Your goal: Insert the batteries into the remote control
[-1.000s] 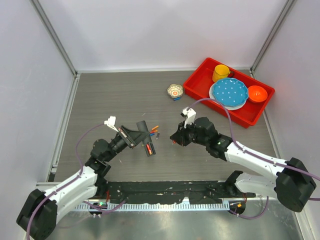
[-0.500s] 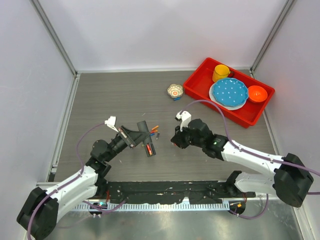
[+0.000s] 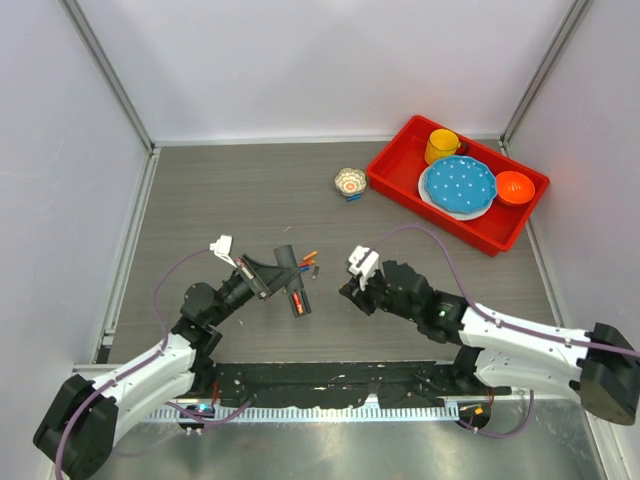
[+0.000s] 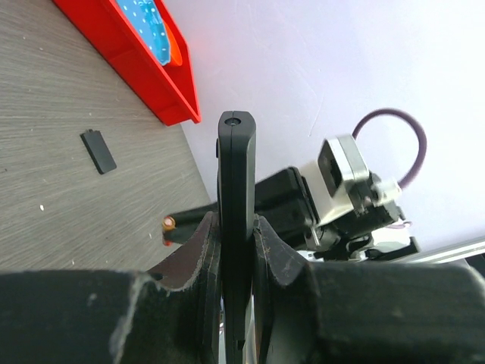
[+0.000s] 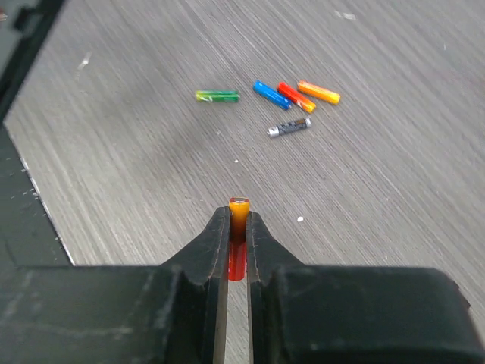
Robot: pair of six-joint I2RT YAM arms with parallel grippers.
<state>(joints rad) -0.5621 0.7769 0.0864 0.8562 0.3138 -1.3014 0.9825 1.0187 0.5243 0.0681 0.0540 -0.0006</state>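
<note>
My left gripper (image 3: 281,275) is shut on the remote control (image 3: 293,284), a slim black bar held up off the table; a red battery (image 3: 297,297) sits in its recess. In the left wrist view the remote (image 4: 236,189) stands edge-on between the jaws. My right gripper (image 3: 347,289) is just right of the remote, shut on an orange-red battery (image 5: 238,220), whose tip also shows in the left wrist view (image 4: 168,223). Loose batteries (image 3: 308,262) lie on the table: green (image 5: 217,95), blue (image 5: 271,95), red (image 5: 294,96), orange (image 5: 319,92) and grey (image 5: 289,127).
A red tray (image 3: 393,188) at the back right holds a yellow cup (image 3: 440,146), a blue plate (image 3: 458,187) and an orange bowl (image 3: 514,187). A small patterned bowl (image 3: 349,182) stands left of it. A small black cover (image 4: 98,151) lies flat on the table.
My right gripper has moved nearer and a little left with its battery, closing in on the remote, and its wrist has turned. The left gripper and the remote have not moved.
</note>
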